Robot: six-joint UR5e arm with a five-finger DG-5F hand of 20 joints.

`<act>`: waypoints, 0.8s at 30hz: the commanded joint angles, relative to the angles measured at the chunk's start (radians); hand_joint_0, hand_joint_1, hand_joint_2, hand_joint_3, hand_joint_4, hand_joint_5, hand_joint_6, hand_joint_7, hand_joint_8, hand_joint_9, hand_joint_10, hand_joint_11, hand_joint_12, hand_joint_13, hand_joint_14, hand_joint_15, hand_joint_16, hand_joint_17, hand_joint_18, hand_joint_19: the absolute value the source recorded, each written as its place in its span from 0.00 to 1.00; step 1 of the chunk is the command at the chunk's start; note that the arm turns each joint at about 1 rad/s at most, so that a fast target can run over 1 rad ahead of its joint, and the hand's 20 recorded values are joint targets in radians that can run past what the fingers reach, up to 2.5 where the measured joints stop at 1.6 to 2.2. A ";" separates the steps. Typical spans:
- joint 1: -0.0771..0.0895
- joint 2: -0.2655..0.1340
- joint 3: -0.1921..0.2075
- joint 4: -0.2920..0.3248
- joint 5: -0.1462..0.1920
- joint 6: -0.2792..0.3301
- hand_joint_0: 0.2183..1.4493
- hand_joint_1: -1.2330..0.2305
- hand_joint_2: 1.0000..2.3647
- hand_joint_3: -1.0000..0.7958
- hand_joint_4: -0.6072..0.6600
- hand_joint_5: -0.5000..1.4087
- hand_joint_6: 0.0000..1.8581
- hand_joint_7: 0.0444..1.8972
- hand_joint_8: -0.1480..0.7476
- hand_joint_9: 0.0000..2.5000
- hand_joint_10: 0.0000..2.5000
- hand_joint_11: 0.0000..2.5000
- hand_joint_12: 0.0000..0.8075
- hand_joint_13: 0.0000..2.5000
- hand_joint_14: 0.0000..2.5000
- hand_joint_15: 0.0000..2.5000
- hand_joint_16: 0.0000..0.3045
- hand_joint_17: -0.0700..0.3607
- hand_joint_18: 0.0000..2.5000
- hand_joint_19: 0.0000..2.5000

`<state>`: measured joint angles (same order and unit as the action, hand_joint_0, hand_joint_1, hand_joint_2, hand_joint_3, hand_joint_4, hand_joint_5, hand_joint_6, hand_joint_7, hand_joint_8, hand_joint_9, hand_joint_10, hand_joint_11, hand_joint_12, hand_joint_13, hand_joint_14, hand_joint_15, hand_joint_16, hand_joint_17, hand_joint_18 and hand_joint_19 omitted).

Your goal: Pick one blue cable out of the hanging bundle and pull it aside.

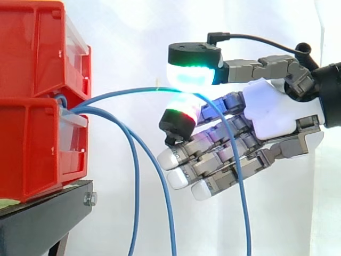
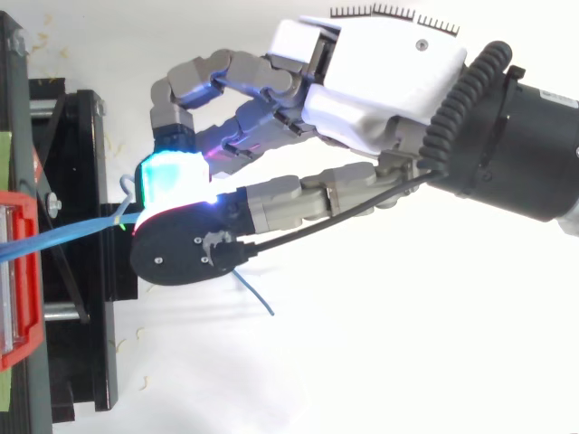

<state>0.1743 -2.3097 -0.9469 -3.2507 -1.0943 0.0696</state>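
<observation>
The hand (image 1: 272,109) pinches one blue cable (image 1: 128,92) between its thumb pad and a curled finger, its other fingers loosely bent. That cable arches clear of the remaining cables (image 1: 136,176), which hang below the red bins (image 1: 32,80). The pick looks done. The pull aside seems only partly made.

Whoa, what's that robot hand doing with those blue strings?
The robot's hand is pinching one blue cable between two of its glowing fingertip pads. That cable runs from the red bins across to the hand, then drops down past its fingers. The two other blue cables hang loose from the bins, apart from the hand. So one cable is picked out and held away from the rest.
</observation>
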 commanded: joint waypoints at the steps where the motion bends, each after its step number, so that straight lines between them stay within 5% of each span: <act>1: 0.001 0.000 -0.001 0.000 -0.003 -0.037 0.27 0.39 0.14 0.65 0.50 0.20 0.47 0.81 0.52 0.37 0.00 0.11 0.58 0.29 0.00 0.15 0.23 0.54 0.21 0.16; 18: 0.001 0.001 -0.043 -0.001 -0.007 -0.074 0.29 0.38 0.09 0.64 0.52 0.20 0.47 0.81 0.54 0.36 0.00 0.12 0.58 0.29 0.00 0.15 0.23 0.53 0.21 0.16; 24: 0.004 0.001 -0.046 -0.017 -0.009 -0.074 0.30 0.38 0.06 0.65 0.54 0.20 0.47 0.80 0.57 0.43 0.01 0.27 0.58 0.31 0.01 0.17 0.23 0.53 0.23 0.17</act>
<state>0.1771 -2.3088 -0.9919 -3.2576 -1.1010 -0.0047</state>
